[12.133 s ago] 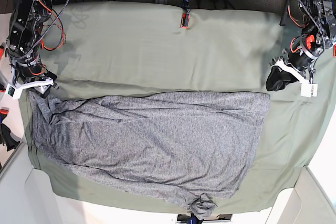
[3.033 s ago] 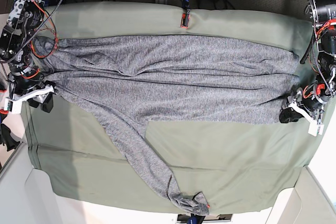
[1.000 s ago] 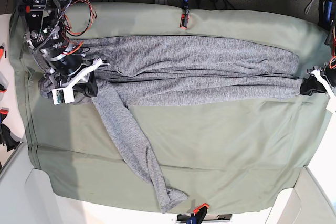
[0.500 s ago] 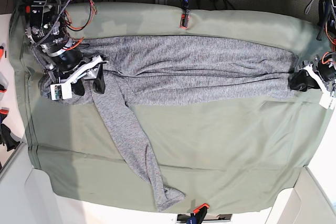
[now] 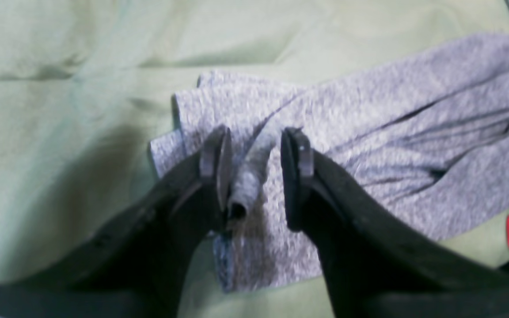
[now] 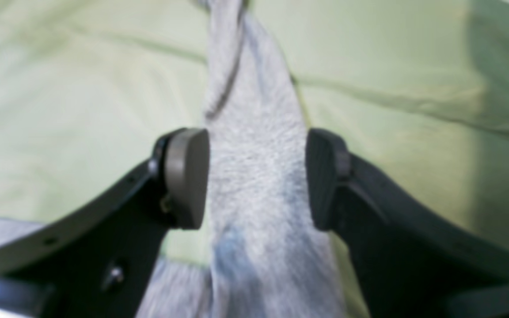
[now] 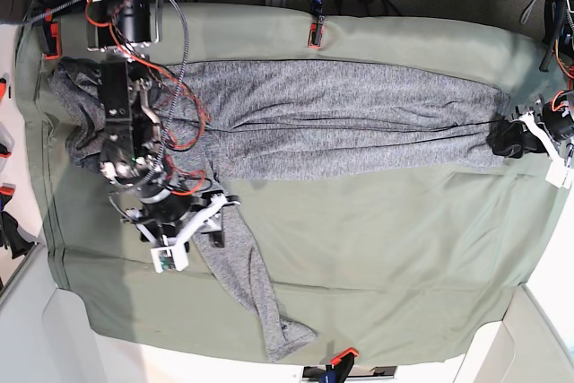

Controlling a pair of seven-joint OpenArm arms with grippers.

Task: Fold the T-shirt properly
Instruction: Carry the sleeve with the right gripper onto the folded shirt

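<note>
The heather-grey T-shirt (image 7: 341, 118) lies stretched in a long band across the back half of the table. One narrow strip of it trails toward the front edge. My right gripper (image 7: 218, 221) hovers over that strip, on the left of the base view. In the right wrist view the right gripper (image 6: 256, 176) is open, with the strip (image 6: 254, 154) running between its pads. My left gripper (image 7: 502, 139) sits at the shirt's far right end. Its jaws (image 5: 254, 148) stand open above a small rolled fold of the shirt (image 5: 369, 132).
A sage-green cloth (image 7: 386, 239) covers the whole table. A red-and-black clamp (image 7: 314, 35) pins it at the back edge and another clamp (image 7: 343, 358) at the front edge. Cables and equipment line the back. White surfaces border the front corners.
Both grippers have stayed partly open. The right arm has moved from the shirt's left end toward the front, over the trailing strip. The left gripper has barely moved.
</note>
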